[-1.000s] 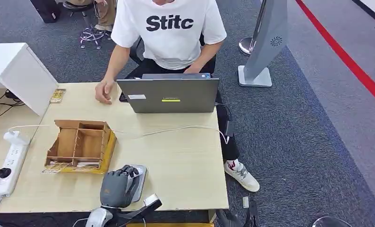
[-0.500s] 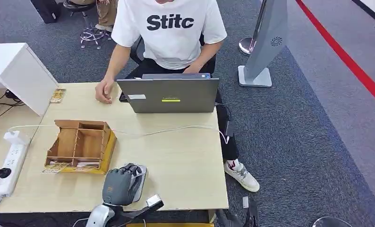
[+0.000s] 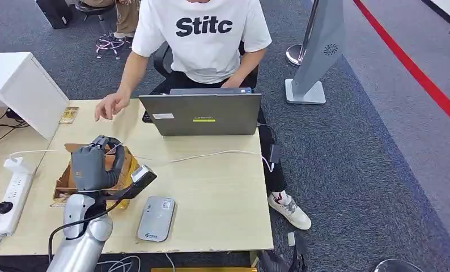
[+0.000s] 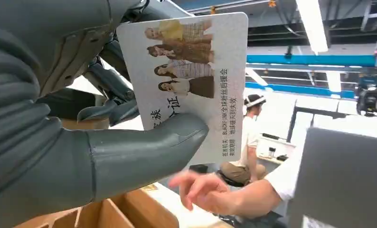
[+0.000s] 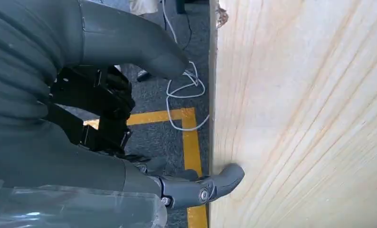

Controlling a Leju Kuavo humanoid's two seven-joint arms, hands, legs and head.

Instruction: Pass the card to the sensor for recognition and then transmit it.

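Observation:
My left hand [image 3: 94, 164] is raised above the wooden organiser box [image 3: 127, 168], well to the far left of the grey card sensor [image 3: 156, 219] lying near the table's front edge. In the left wrist view the left hand [image 4: 58, 118] pinches a white card [image 4: 201, 71] printed with small figures and text between thumb [image 4: 144, 152] and fingers. A person's hand [image 3: 110, 105] hovers over the table just beyond it, and that person's hand [image 4: 203, 190] reaches in below the card. My right hand [image 5: 82, 118] hangs by the table's wooden side [image 5: 296, 118], fingers apart and holding nothing.
An open grey laptop [image 3: 201, 113] stands at the far edge with a person in a white shirt [image 3: 203, 34] seated behind it. A white cable [image 3: 211, 154] crosses the table. A power strip [image 3: 10, 195] lies at the left, beside a white cabinet [image 3: 24, 90].
My left hand has lifted off the sensor and moved to the far left over the wooden box, still holding the card. The person's hand has lifted and shifted left.

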